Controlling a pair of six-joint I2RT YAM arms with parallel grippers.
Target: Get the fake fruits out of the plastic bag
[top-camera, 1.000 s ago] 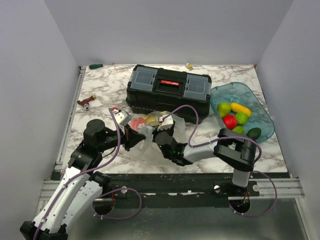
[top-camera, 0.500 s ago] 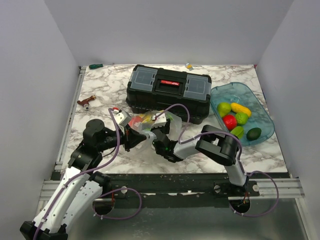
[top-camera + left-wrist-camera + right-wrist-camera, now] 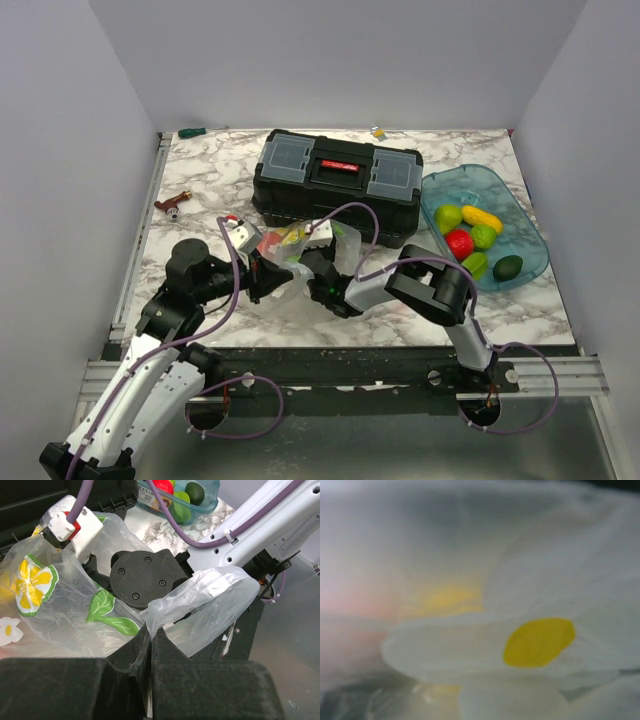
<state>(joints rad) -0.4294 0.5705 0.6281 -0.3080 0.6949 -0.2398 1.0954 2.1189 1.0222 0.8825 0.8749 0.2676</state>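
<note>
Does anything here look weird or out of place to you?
Mostly the right wrist view: a blur of white and yellow, seemingly because the right gripper is pushed into the crumpled plastic bag. The left gripper has its jaws shut on the bag's edge.

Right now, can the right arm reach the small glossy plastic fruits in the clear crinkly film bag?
Probably yes: the left gripper pinches the bag, and the right gripper sits among its folds beside the fruits.
</note>
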